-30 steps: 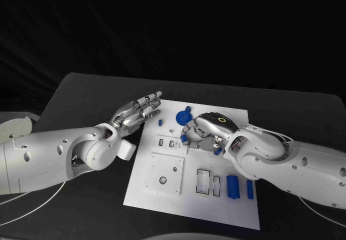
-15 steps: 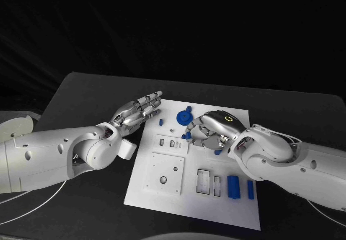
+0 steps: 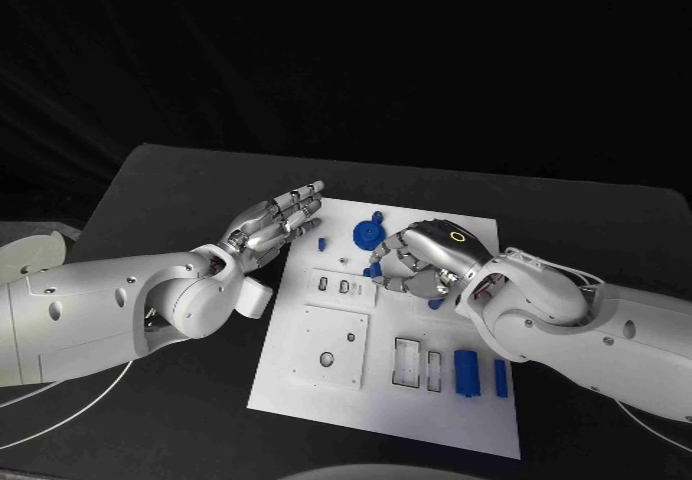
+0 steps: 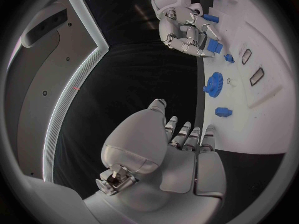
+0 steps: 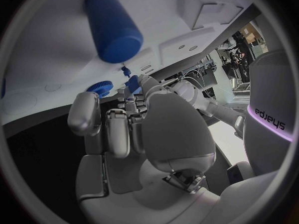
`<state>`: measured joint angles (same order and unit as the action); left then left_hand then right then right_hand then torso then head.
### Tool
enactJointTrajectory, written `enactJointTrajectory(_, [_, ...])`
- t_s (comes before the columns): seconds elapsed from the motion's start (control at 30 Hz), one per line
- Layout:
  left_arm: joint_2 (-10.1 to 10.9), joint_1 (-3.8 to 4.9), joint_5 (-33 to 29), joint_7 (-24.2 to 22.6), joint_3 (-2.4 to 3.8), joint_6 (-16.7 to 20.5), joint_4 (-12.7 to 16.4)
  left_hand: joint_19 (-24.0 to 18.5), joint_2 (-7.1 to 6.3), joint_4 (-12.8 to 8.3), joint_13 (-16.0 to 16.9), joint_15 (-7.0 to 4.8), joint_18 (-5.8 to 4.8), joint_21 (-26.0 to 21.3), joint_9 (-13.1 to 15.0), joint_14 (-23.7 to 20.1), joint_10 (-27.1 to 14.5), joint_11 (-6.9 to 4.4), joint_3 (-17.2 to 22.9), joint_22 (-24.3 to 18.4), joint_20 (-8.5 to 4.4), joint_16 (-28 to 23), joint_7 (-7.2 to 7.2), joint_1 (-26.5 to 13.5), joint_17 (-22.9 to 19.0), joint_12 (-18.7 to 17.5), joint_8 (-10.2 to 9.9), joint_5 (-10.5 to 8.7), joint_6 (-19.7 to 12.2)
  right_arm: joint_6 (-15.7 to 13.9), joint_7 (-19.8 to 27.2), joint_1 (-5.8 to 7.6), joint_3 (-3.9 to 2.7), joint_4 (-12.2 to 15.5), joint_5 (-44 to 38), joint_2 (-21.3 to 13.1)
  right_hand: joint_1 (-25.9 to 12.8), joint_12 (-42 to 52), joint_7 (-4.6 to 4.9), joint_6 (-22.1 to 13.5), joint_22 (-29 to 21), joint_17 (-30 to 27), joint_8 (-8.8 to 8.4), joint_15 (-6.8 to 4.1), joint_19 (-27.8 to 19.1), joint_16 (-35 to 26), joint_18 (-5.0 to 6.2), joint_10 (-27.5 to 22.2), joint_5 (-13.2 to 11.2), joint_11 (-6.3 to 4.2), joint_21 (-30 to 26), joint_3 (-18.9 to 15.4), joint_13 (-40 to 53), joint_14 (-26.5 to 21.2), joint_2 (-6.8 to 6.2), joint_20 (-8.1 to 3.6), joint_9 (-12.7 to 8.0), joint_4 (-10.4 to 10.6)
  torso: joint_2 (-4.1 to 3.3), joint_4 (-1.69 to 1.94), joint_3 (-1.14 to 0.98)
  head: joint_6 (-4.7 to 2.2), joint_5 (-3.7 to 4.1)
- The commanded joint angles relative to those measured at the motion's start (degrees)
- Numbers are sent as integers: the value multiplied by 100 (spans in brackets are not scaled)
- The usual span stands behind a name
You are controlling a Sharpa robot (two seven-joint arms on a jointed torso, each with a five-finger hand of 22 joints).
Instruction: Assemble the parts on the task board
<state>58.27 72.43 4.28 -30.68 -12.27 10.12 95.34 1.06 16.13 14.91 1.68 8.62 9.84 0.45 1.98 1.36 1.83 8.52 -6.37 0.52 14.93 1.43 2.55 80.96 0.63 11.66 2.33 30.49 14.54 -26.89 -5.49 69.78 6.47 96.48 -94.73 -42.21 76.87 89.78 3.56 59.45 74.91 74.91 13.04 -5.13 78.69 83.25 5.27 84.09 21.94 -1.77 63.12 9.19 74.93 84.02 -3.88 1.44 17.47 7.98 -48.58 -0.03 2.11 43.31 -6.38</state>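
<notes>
The white task board point(image 3: 335, 385) lies in the middle of the table. My right hand point(image 3: 421, 258) hovers over its far part with fingers curled, pinching a small blue part point(image 3: 375, 268) at the fingertips; the same part point(image 5: 132, 82) shows in the right wrist view. A blue gear point(image 3: 368, 235) sits just beyond that hand. Another small blue part point(image 3: 436, 303) lies beside the right wrist. My left hand point(image 3: 274, 226) is held flat and holds nothing, at the board's far left edge, close to a tiny blue part point(image 3: 320, 243).
Two blue cylinders point(image 3: 466, 372) point(image 3: 500, 378) lie on the board's near right part, beside two rectangular slots point(image 3: 407, 361). A square raised plate with a hole point(image 3: 329, 348) occupies the near left. Black table point(image 3: 173, 180) surrounds the board.
My right hand has shifted slightly towards the far side of the board, carrying the small blue part with it. The left hand has stayed in place.
</notes>
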Motion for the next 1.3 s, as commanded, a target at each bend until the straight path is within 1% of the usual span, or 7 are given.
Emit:
enactJointTrajectory(0.03, [-4, -1, -12, -21, -1, -104, 2, -6, 3, -1, 8, 38, 42, 30, 4, -4, -13, 34, 26, 4, 30, 36, -8, 42, 7, 23, 3, 36, 10, 200, -99, -6, -3, 69, 58, -13, -4, 22, -6, 17, 35, 843, 7, 28, -24, -29, 63, 591, 23, 44, -28, -2, 1507, 437, -2, 6, 209, -12, 1, -8, -2, 18, 0])
enactJointTrajectory(0.13, [-10, -1, -12, -16, -1, -107, -3, -6, 3, -1, 8, 38, 42, 30, 4, -4, -13, 34, 26, 4, 30, 36, -8, 42, 7, 23, 3, 36, 10, 307, -152, -13, -2, 112, 63, -28, -13, 22, -5, 17, 31, 837, 5, 31, -27, -36, 64, 591, 18, 47, -37, -4, 1507, 436, -2, 8, 211, -8, 4, -5, 1, 20, 12])
enactJointTrajectory(0.37, [-19, -1, -13, -8, -1, -114, -11, -6, 3, -1, 8, 38, 42, 30, 4, -4, -13, 34, 26, 4, 30, 36, -8, 42, 7, 23, 3, 36, 10, 505, -248, -28, 0, 149, 55, -52, -37, 22, -2, 20, 15, 813, 2, 40, -38, -61, 70, 591, -7, 59, -73, -10, 1507, 431, -7, 13, 220, -2, 2, -3, -3, 21, 14])
enactJointTrajectory(0.6, [-23, -2, -15, -5, -1, -118, -22, -6, 3, -1, 8, 38, 42, 30, 4, -4, -13, 34, 26, 4, 30, 36, -8, 42, 7, 23, 3, 36, 10, 638, -332, -41, 1, 122, 18, -32, -38, 22, -2, 19, -5, 797, -1, 43, -54, -78, 78, 591, -22, 60, -113, -10, 1507, 426, -11, 17, 224, -7, 3, 2, -2, 25, 24])
enactJointTrajectory(1.03, [-38, -3, -18, 1, -2, -132, -37, -4, 2, -3, 8, 43, 43, 32, 4, -3, -11, 41, 33, 5, 36, 39, -6, 44, 7, 26, 3, 38, 10, 681, -389, -69, 2, 34, -116, 54, -54, 22, 27, -78, -21, 770, -71, 50, -67, -109, 87, 591, -165, 62, -171, 0, 1507, 417, -13, 30, 237, -35, 1, -3, 0, 55, 28])
enactJointTrajectory(1.2, [-48, -3, -21, 10, -2, -144, -44, -4, 2, -3, 8, 43, 43, 32, 4, -3, -11, 41, 33, 5, 36, 39, -6, 44, 7, 26, 3, 38, 10, 675, -387, -75, 2, 27, -130, 79, -53, 22, 29, -95, -24, 768, -82, 49, -69, -112, 89, 591, -180, 59, -180, 3, 1507, 417, -10, 31, 238, -39, 1, 1, 0, 56, 33])
enactJointTrajectory(1.3, [-51, -3, -23, 10, -2, -145, -45, -3, 3, -4, 8, 44, 43, 32, 3, -3, -11, 43, 35, 5, 38, 40, -4, 45, 7, 26, 2, 39, 7, 682, -384, -77, 2, 29, -134, 88, -56, 22, 31, -167, -29, 756, -128, 44, -72, -125, 93, 591, -209, 50, -201, 10, 1507, 414, -7, 30, 236, -51, 0, 4, 0, 56, 34])
